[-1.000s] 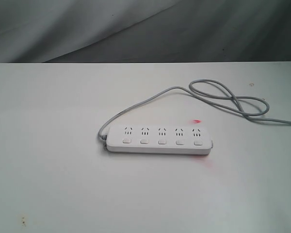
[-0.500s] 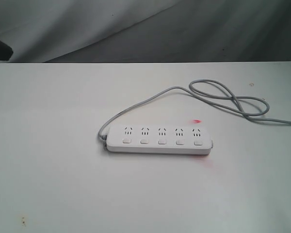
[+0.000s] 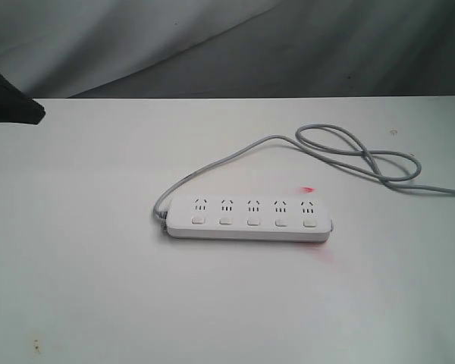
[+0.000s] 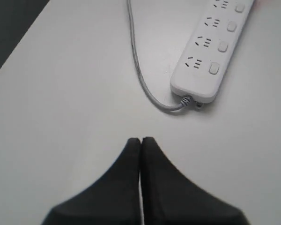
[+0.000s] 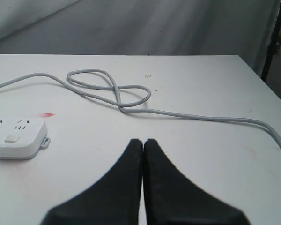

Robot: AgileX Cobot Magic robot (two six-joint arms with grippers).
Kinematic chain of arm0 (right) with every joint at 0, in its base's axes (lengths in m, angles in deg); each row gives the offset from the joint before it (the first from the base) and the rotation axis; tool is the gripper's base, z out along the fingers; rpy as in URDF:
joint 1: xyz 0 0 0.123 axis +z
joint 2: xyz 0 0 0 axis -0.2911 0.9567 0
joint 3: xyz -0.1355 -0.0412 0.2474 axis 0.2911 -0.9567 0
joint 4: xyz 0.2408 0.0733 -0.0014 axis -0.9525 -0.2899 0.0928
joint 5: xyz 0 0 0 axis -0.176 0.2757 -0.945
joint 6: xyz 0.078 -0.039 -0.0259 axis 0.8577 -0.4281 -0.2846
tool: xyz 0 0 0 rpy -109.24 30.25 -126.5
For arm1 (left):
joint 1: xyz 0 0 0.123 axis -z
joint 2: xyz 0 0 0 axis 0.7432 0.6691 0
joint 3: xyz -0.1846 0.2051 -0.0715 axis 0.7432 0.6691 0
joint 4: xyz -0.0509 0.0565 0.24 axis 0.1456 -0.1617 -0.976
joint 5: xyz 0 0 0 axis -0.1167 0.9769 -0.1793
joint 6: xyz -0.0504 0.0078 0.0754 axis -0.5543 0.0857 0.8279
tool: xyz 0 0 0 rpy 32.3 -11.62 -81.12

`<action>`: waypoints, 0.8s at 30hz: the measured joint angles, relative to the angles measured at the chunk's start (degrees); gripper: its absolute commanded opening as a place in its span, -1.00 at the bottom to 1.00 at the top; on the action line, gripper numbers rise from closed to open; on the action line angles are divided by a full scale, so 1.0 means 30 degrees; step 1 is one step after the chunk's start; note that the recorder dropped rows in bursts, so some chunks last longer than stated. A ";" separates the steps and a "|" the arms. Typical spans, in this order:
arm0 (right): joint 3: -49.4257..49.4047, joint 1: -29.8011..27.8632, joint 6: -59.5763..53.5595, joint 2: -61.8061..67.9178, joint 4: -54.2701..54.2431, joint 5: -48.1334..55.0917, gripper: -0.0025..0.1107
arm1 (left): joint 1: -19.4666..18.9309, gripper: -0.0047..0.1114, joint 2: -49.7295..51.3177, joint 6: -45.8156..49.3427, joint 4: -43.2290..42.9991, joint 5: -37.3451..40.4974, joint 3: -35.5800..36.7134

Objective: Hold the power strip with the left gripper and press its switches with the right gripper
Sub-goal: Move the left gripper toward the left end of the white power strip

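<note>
The white power strip point(image 3: 249, 218) lies flat in the middle of the white table, its row of small white switches point(image 3: 253, 222) along the near side. Its grey cord point(image 3: 341, 148) leaves the left end and loops toward the far right. A black part of the left arm point(image 3: 11, 102) shows at the far left edge. In the left wrist view my left gripper point(image 4: 141, 140) is shut and empty, short of the power strip's point(image 4: 210, 51) cord end. My right gripper point(image 5: 143, 141) is shut and empty, off the power strip's point(image 5: 14, 137) other end, near the cord point(image 5: 117, 93).
The white table's point(image 3: 98, 288) far edge meets a grey cloth backdrop point(image 3: 212, 45). A red light spot point(image 3: 308, 189) glows on the table behind the strip's right end. The cord trails off the right side.
The black left arm has come further into the exterior view from the far left edge. The power strip and cord have not moved.
</note>
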 measured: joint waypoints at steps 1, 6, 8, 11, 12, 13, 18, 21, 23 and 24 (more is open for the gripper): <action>0.0000 0.0000 0.0000 0.0000 0.0000 0.0000 -0.96 | 0.0000 -0.92 0.0371 0.1216 0.0103 0.0190 0.0000; 0.0000 0.0000 0.0000 0.0000 0.0000 0.0000 -0.96 | 0.0186 -0.92 0.2058 0.5085 -0.0031 0.1265 -0.0089; 0.0000 0.0000 0.0000 0.0000 0.0000 0.0000 -0.96 | 0.0507 -0.92 0.2696 0.5362 -0.0292 0.1304 -0.0288; 0.0000 0.0000 0.0000 0.0000 0.0000 0.0000 -0.96 | 0.1288 -0.92 0.3742 0.5482 -0.0455 0.1331 -0.0546; 0.0000 0.0000 0.0000 0.0000 0.0000 0.0000 -0.96 | 0.1594 -0.92 0.4099 0.5520 -0.0496 0.1349 -0.0687; 0.0000 0.0000 0.0000 0.0000 0.0000 0.0000 -0.96 | 0.1853 -0.92 0.4430 0.5556 -0.0533 0.1383 -0.0736; 0.0000 0.0000 0.0000 0.0000 0.0000 0.0000 -0.96 | 0.3327 -0.73 0.5490 0.5556 -0.0835 0.1383 -0.1180; 0.0000 0.0000 0.0000 0.0000 0.0000 0.0000 -0.96 | 0.4125 -0.36 0.5738 0.5556 -0.0904 0.1245 -0.1180; 0.0000 0.0000 0.0000 0.0000 0.0000 0.0000 -0.96 | 0.4557 -0.05 0.5741 0.5556 -0.0904 0.0908 -0.1180; 0.0000 0.0000 0.0000 0.0000 0.0000 0.0000 -0.96 | 0.4756 0.11 0.5741 0.5556 -0.0904 0.0687 -0.1180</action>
